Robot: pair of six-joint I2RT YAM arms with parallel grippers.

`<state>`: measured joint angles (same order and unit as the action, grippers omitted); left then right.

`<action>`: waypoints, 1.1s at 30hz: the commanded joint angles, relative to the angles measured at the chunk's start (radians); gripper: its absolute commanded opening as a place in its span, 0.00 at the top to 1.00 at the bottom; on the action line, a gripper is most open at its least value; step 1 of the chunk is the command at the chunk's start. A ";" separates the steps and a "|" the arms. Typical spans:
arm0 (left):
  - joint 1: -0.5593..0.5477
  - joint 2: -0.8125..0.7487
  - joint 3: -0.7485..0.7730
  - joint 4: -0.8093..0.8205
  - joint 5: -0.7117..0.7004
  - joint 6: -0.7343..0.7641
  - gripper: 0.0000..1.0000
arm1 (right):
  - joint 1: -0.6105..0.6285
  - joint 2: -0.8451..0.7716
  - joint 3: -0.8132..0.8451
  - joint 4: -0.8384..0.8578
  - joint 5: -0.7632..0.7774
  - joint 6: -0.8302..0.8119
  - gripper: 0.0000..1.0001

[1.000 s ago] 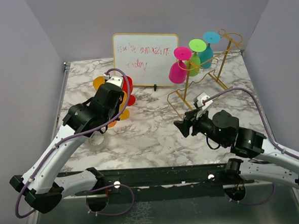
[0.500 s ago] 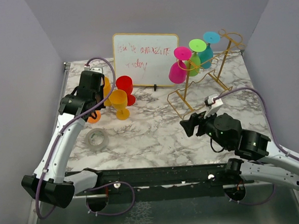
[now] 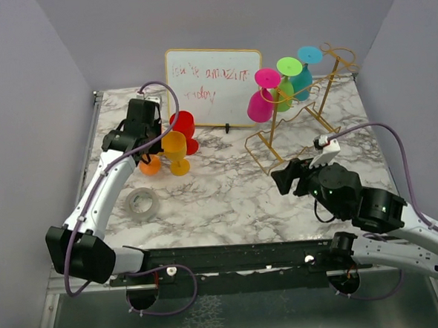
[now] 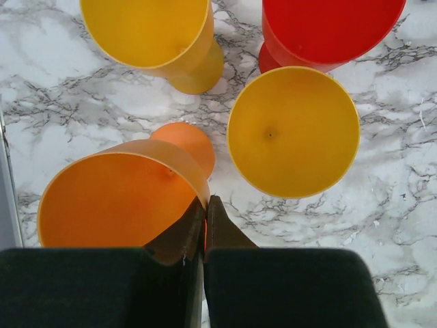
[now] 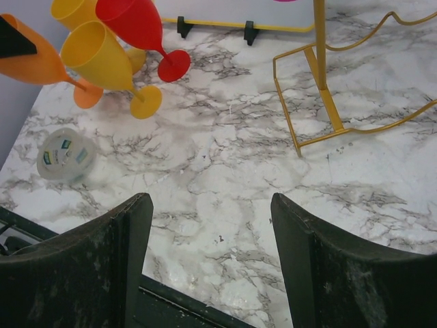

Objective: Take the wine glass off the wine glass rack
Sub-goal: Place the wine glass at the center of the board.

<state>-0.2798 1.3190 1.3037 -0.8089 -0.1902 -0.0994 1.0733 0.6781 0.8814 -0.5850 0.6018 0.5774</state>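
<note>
The gold wire wine glass rack (image 3: 309, 114) stands at the back right, its base also in the right wrist view (image 5: 321, 75). Upside down on its rails hang a pink wine glass (image 3: 260, 106), a green one (image 3: 284, 93) and a teal one (image 3: 303, 77). My left gripper (image 3: 145, 142) is at the back left, shut on the rim of an orange wine glass (image 4: 123, 198), which leans with its foot (image 5: 89, 96) at the table. My right gripper (image 5: 212, 205) hovers open over bare marble in front of the rack, holding nothing.
A yellow glass (image 3: 175, 148), a red glass (image 3: 183, 125) and another yellow glass (image 4: 157, 34) stand close by the orange one. A tape roll (image 3: 142, 204) lies near the front left. A white dry-erase board (image 3: 214, 76) stands at the back.
My left arm swung left and back with the orange glass, bringing it down beside the other glasses. My right gripper opened wider and drifted slightly right.
</note>
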 commanded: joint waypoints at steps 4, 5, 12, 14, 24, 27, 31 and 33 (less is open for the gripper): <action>0.014 0.054 -0.033 0.120 0.066 0.000 1.00 | 0.001 -0.011 0.008 -0.028 0.031 0.046 0.25; 0.014 0.060 -0.040 0.131 0.059 -0.002 1.00 | 0.001 -0.016 0.005 -0.029 0.033 0.049 0.25; 0.016 0.075 -0.114 0.204 0.011 -0.034 1.00 | 0.000 -0.046 0.008 -0.061 0.049 0.075 0.25; 0.016 0.080 -0.133 0.220 -0.007 -0.031 1.00 | 0.001 -0.047 0.012 -0.073 0.050 0.086 0.25; 0.019 0.086 -0.149 0.232 -0.023 -0.022 0.93 | 0.001 -0.025 0.014 -0.077 0.037 0.102 0.25; 0.019 0.081 -0.149 0.226 -0.025 -0.023 0.86 | 0.001 -0.022 0.014 -0.073 0.038 0.100 0.25; 0.024 0.074 -0.142 0.211 -0.043 -0.026 0.74 | 0.001 -0.021 0.013 -0.070 0.040 0.099 0.25; 0.025 0.075 -0.136 0.202 -0.043 -0.025 0.71 | 0.001 -0.022 0.009 -0.068 0.042 0.099 0.25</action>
<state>-0.2653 1.4044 1.1683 -0.5991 -0.2020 -0.1196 1.0733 0.6556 0.8833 -0.6388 0.6163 0.6624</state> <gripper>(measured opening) 0.260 0.753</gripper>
